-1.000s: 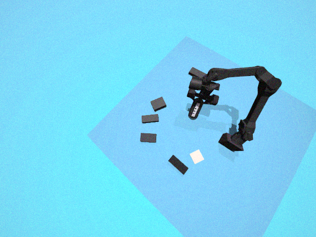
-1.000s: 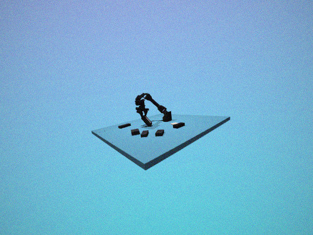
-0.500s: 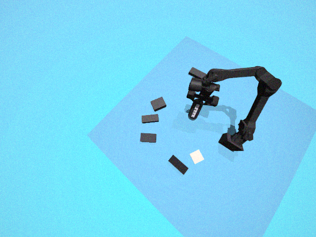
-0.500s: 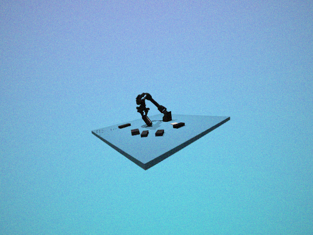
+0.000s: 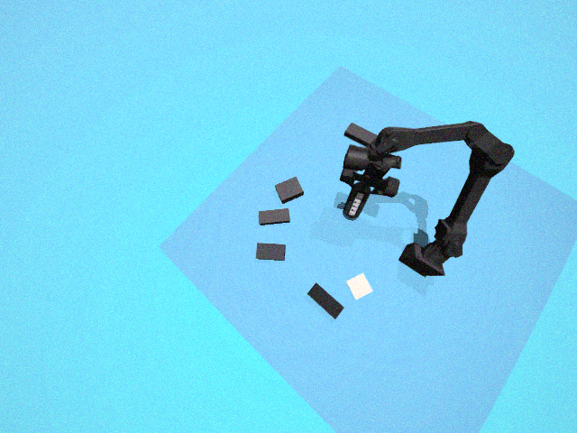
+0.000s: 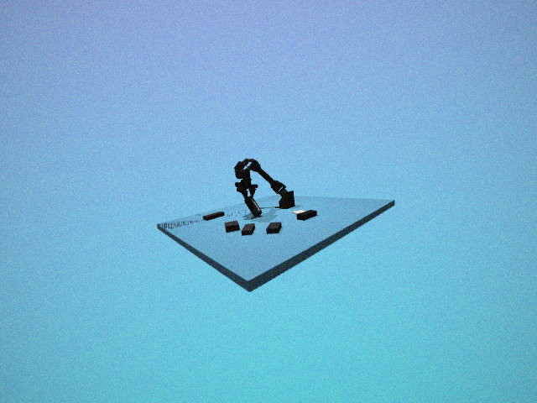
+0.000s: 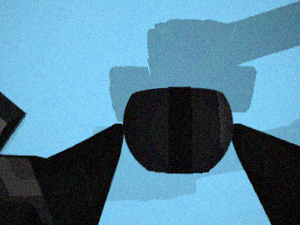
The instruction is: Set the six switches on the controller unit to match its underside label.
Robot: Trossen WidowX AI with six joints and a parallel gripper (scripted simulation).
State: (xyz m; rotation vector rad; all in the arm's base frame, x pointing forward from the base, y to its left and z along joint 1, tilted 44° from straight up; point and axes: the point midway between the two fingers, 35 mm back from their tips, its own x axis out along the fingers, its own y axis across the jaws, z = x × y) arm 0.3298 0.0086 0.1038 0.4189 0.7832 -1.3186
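1. Gripping the dark grey controller unit by its sides, the black parallel-jaw gripper carries it tilted above the pale blue bench, its white label showing to the top view
2. Arching over from its base, the arm bends sharply at the elbow, wrist pointing down
3. Dark grey flat modules and a white square tile lie apart on the bench

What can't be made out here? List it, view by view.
- Label squares: in the top view they are too small and blurred to tell filled from empty.
- Switch states: the wrist view shows only a dark end of the controller unit held in the pincer.
- Exterior view: unit is too small for any detail.
- Dark module: partly covered by the arm in the top view.
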